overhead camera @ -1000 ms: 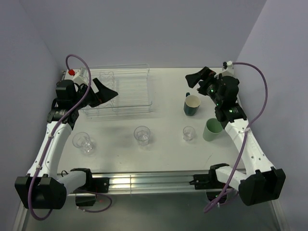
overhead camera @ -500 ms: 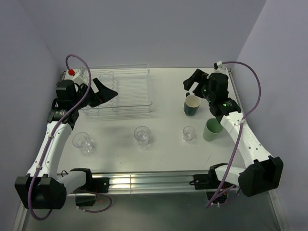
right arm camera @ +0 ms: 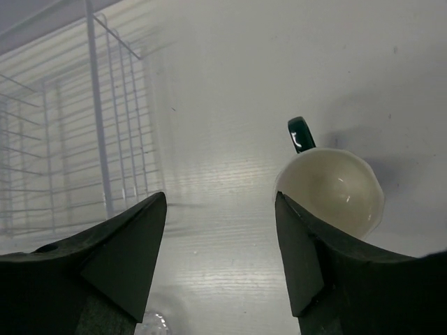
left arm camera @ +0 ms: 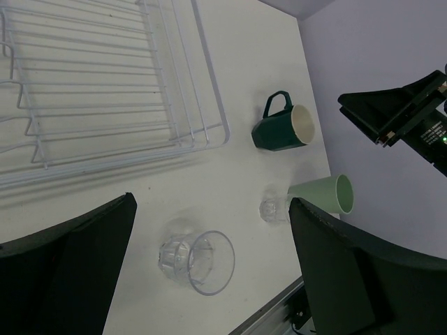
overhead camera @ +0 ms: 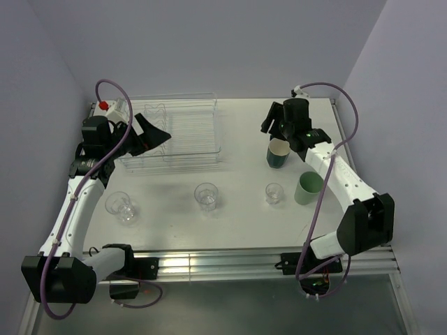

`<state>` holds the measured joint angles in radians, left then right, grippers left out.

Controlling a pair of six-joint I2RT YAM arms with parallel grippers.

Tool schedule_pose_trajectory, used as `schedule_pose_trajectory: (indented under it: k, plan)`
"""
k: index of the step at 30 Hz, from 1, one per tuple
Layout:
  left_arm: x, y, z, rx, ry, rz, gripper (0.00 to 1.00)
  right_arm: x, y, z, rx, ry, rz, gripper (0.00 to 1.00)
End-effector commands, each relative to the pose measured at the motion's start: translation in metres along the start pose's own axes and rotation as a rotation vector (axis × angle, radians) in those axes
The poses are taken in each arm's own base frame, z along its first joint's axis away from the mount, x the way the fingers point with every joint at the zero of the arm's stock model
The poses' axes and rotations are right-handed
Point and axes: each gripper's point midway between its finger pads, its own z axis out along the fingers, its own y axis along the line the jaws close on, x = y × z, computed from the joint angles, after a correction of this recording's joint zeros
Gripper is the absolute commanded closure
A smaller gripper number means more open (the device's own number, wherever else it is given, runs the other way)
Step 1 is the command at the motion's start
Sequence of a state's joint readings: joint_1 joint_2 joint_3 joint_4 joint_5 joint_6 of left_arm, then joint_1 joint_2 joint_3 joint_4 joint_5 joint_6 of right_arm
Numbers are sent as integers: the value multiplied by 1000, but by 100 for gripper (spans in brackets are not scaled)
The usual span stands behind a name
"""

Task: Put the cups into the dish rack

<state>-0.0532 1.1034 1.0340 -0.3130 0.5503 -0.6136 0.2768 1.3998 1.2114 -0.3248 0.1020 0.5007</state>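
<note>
The clear wire dish rack point(overhead camera: 174, 132) stands at the back left and holds no cups. The dark green mug point(overhead camera: 278, 152) with cream inside stands upright right of centre. The mint cup point(overhead camera: 308, 188) stands to its right front. Three clear tumblers point(overhead camera: 121, 207) point(overhead camera: 206, 196) point(overhead camera: 274, 193) stand in a row nearer me. My left gripper point(overhead camera: 159, 134) is open and empty, hovering over the rack's near side. My right gripper point(overhead camera: 274, 122) is partly closed and empty, just behind and above the mug. In the right wrist view the mug point(right arm camera: 332, 188) lies by my right finger.
The left wrist view shows the rack point(left arm camera: 105, 91), the mug point(left arm camera: 283, 128), the mint cup point(left arm camera: 325, 193), a small tumbler point(left arm camera: 274, 209) and a larger one point(left arm camera: 197, 259). The rack's corner point(right arm camera: 77, 132) also shows in the right wrist view. Walls close in on left, back and right.
My right arm has come down, bringing its partly closed gripper to just above the green mug. The left arm and the cups have not moved.
</note>
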Motion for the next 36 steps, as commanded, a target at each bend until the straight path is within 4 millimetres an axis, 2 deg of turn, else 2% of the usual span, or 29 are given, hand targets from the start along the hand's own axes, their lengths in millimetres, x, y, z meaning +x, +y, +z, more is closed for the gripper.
schedule_pose_trajectory:
  k: [1,7,11,20,36]
  plan:
    - [-11,-8,-4,5,-40,45,1,-15,-6,-1,90,-36,-41,29]
    - [-9,-2,0,-16,-28,30,1,15,-29,11,176,41,-68,37]
    - [-7,-2,2,-10,-17,24,1,23,-37,14,208,64,-79,40]
    - [-7,0,3,-16,-17,20,1,45,-42,28,220,134,-82,42]
    - [-5,5,7,-35,-5,7,1,73,-48,43,249,205,-110,44]
